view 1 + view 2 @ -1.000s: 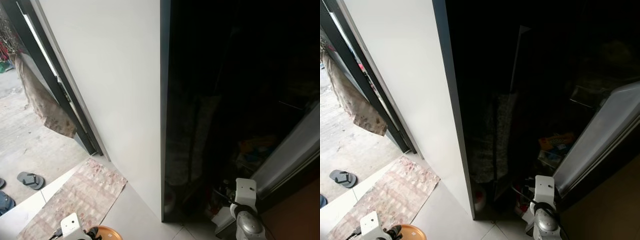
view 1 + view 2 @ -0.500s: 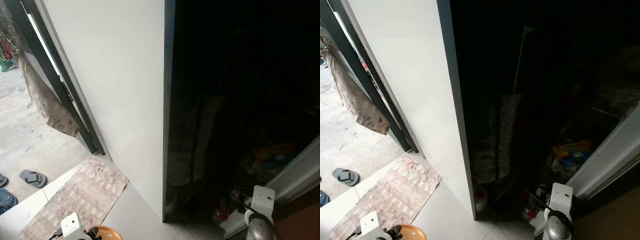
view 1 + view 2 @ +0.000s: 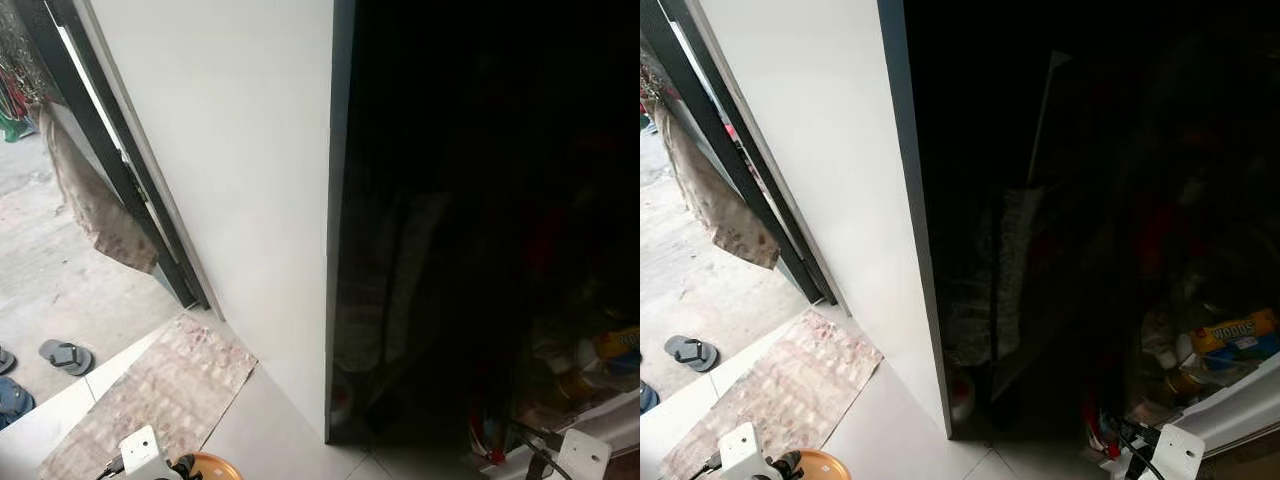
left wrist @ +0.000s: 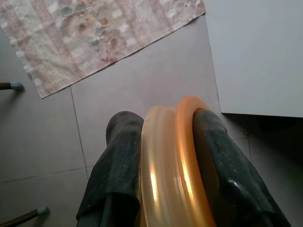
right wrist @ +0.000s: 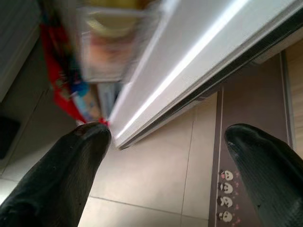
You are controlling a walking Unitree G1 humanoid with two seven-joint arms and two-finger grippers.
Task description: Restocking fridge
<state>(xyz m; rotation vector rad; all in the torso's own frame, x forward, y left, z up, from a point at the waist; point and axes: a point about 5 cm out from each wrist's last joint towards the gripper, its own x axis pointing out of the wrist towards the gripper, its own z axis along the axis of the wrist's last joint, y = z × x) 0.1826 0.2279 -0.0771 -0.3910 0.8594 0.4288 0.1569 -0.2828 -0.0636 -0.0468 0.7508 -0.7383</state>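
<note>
Grey floor tiles and a patterned mat fill the lower left of the frame; the dark fridge takes up the right. Its door stands swung open at lower right, shelves stocked with packets. Left gripper is clamped on an orange lid, probably carried for stocking. Right gripper is spread wide and empty beside the door's edge, likely from opening it.

A glossy black fridge with a white side panel stands at 12 o'clock, a faded pink floral mat lies at 8 o'clock on grey tiles, and black fingers clasp a round tub with an orange lid.
</note>
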